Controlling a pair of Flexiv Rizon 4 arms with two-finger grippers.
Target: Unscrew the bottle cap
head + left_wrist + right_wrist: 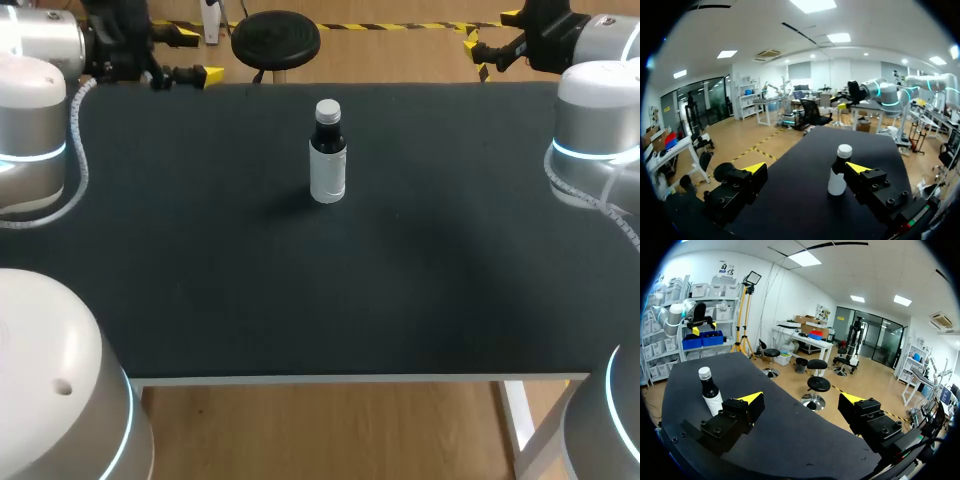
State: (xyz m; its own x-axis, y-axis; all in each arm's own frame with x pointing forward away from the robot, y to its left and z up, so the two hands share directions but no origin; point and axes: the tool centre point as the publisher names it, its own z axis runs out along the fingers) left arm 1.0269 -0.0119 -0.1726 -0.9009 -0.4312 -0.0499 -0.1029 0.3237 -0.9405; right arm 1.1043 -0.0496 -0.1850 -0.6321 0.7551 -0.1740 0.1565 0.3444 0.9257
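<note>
Bottle is standing upright on the table's far middle, white cap on. It is looking light, rigid and tippy, so the labelled body and the cap are seeming the best holds. Left gripper and right gripper are gaping wide, holding nothing.

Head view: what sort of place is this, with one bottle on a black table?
Probably a robot test bench in a lab: the left arm and right arm flank the black table, and a lone capped bottle stands upright on it, untouched.
</note>
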